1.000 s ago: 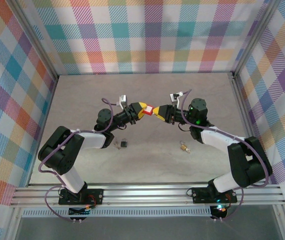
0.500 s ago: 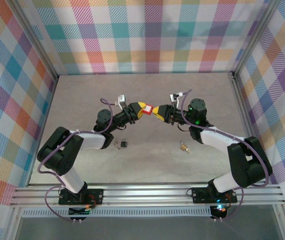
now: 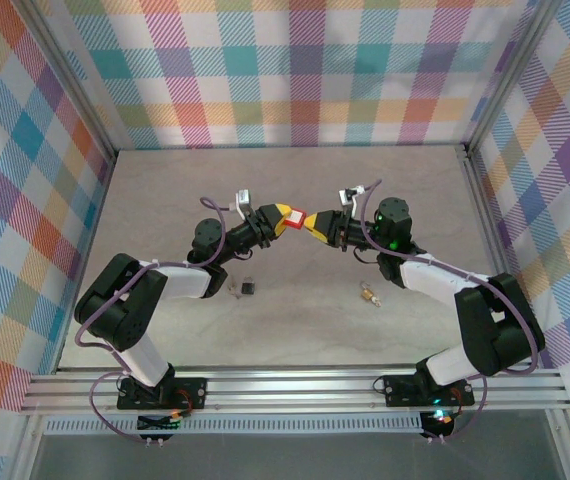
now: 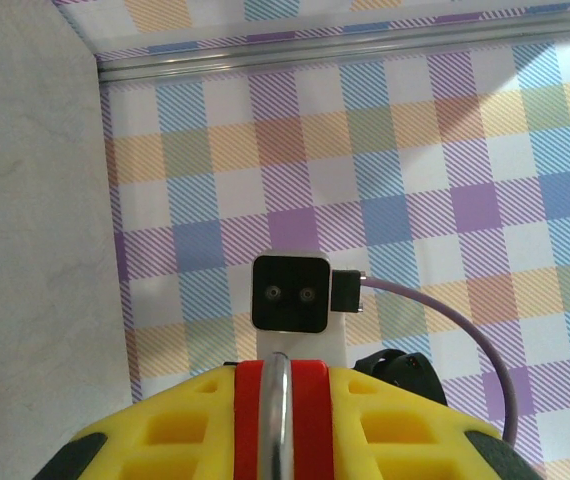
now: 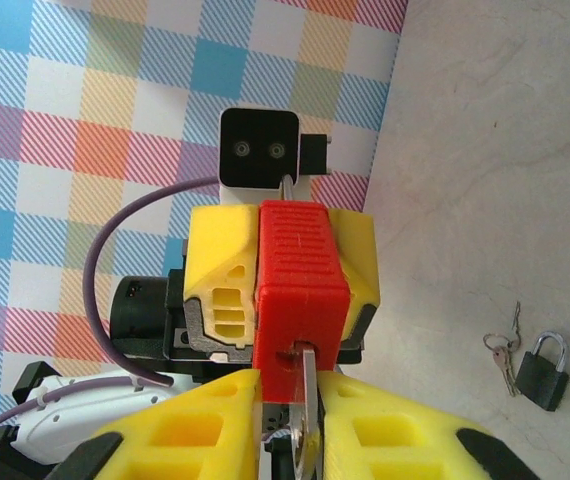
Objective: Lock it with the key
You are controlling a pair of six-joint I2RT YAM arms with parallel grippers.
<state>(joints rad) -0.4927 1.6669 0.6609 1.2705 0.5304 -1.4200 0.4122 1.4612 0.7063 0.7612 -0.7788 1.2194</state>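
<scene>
A red padlock (image 3: 297, 216) hangs in mid-air above the table's middle, with my left gripper (image 3: 286, 217) shut on it. In the left wrist view its silver shackle (image 4: 277, 420) runs up the middle of the red body, between my yellow fingers (image 4: 165, 440). My right gripper (image 3: 313, 224) faces it from the right, part open around a flat silver key (image 5: 306, 400). The key's tip sits in the slot on the lock's (image 5: 301, 285) underside. The left gripper's yellow fingers (image 5: 221, 270) flank the red body in the right wrist view.
A small black padlock (image 3: 248, 287) with a key ring (image 5: 502, 352) lies on the table below the left arm. A brass padlock (image 3: 369, 294) lies below the right arm. Plaid walls enclose the table on three sides.
My right gripper has narrowed around the key and edged slightly left toward the red padlock. The left arm and padlock have stayed still.
</scene>
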